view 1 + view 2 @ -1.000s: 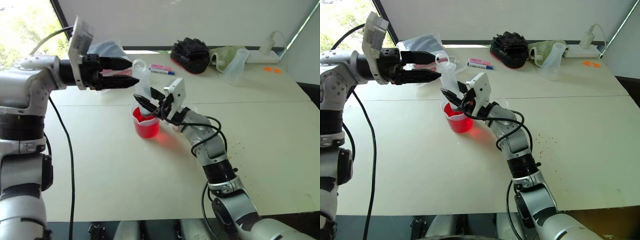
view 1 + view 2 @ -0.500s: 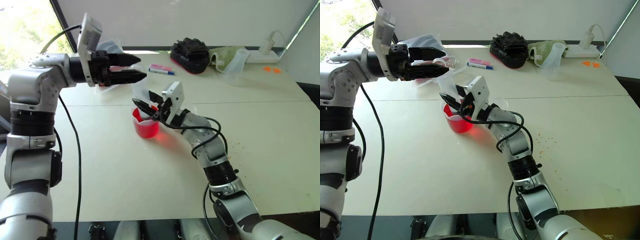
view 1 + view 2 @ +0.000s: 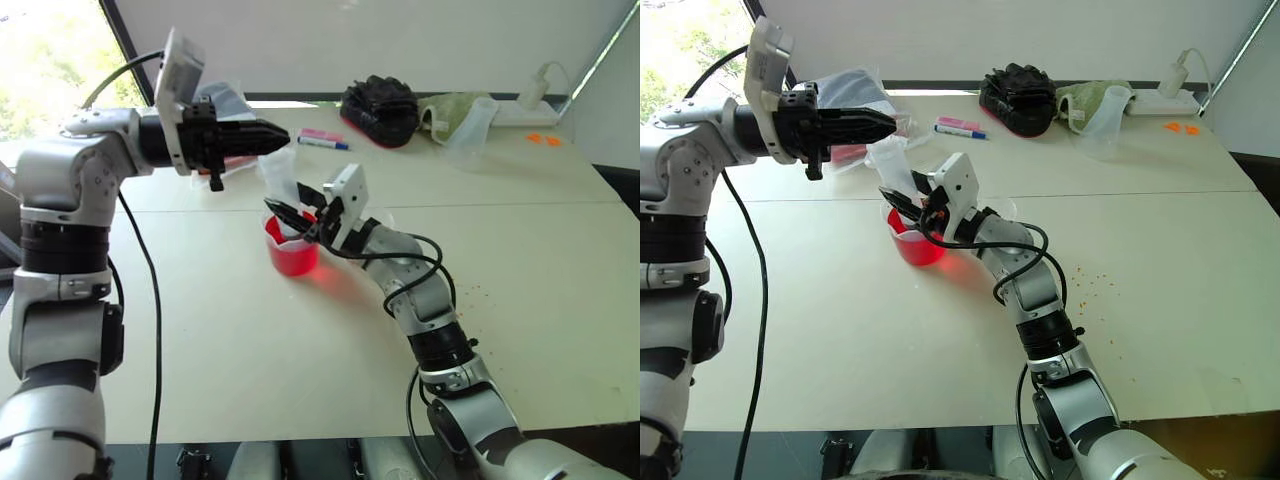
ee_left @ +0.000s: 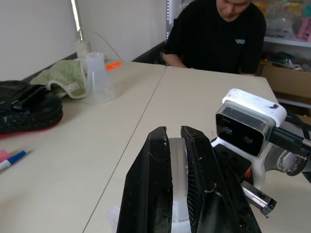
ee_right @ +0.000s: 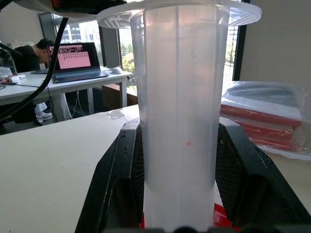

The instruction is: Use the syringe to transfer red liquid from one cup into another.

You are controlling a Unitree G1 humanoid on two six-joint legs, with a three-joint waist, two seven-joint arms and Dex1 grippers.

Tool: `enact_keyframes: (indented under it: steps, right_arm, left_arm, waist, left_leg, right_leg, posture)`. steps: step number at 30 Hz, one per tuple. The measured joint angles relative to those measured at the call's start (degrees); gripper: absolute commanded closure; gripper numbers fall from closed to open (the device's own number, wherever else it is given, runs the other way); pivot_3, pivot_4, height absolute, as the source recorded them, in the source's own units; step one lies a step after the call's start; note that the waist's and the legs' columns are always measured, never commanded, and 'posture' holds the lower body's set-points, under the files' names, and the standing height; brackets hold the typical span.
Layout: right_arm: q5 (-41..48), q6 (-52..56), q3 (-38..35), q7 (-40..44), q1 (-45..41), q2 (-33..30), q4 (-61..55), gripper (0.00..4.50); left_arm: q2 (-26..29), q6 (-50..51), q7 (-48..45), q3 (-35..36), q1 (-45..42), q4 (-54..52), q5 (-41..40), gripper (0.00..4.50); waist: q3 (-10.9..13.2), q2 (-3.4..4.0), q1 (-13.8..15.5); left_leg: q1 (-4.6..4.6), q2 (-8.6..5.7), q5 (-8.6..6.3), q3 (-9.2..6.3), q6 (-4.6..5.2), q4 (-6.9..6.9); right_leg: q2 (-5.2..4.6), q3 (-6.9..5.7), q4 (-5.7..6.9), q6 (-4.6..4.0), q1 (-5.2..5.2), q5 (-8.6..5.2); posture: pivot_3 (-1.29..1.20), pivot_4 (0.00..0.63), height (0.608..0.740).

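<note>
Syringe (image 5: 179,111), the large clear plastic one with a wide barrel, stands nearly upright with its lower end in the wider clear plastic beaker (image 3: 291,250) of bright red liquid (image 3: 293,258). The right gripper (image 3: 292,212) has its two black fingers (image 5: 116,179) clamped on the barrel from either side, low down, just above the beaker's rim. That low hold seems meant to steady the body and keep the tip under the surface while the top is worked.

Level with the syringe's top, the left gripper (image 3: 268,137) reaches across from the left, its fingers (image 4: 150,194) drawn close together. In the left wrist view a pale rounded piece sits in the narrow slit between them, probably the plunger head, though it is too hidden by the fingers to be sure. Gripping there would let this arm pull upward and draw liquid into the barrel, which looks empty for now.

Just past the right gripper's wrist, a clear rim may be the smaller plain cup, waiting close by for the transfer.
</note>
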Motion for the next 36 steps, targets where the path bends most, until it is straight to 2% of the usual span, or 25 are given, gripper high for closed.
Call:
enact_keyframes:
  steps: [5,36]
  right_arm:
    - [0.01,0.03,0.28,0.26,0.0,0.02,0.0,3.12]
    - [0.06,1.18,-1.03,-1.55,0.83,1.39,-0.02,3.12]
  left_arm:
    - [0.74,0.05,-0.08,-0.03,0.43,-0.98,-0.05,4.44]
    - [-3.27,-0.21,1.57,-0.31,-3.4,5.67,2.23,4.44]
  waist:
    - [0.0,0.0,0.15]
    - [0.0,0.0,0.1]
  left_leg:
    - [0.0,0.0,0.0,-0.01,0.0,0.02]
    - [0.0,-0.01,0.0,-0.01,0.0,0.03]
  right_leg:
    - [0.0,0.0,0.0,0.0,0.02,0.0]
    - [0.0,-0.01,0.0,0.0,0.03,0.0]
  posture:
    - [0.0,0.15,0.711]
    - [0.0,0.15,0.711]
